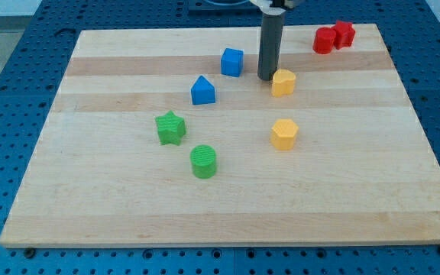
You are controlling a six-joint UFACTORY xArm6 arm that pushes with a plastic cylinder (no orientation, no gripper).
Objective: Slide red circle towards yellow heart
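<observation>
The red circle (325,40) lies near the view's top right of the wooden board (113,206), touching a red star (345,33) on its right. A yellow block that looks like the heart (283,82) lies below and to the left of the red circle. My tip (266,78) rests on the board just left of that yellow block, almost touching it, and well to the left of the red circle.
A second yellow block, pentagon-like (284,134), lies below the first. A blue cube (232,62) and a blue house-shaped block (202,90) lie left of my tip. A green star (170,127) and a green circle (203,161) lie lower left.
</observation>
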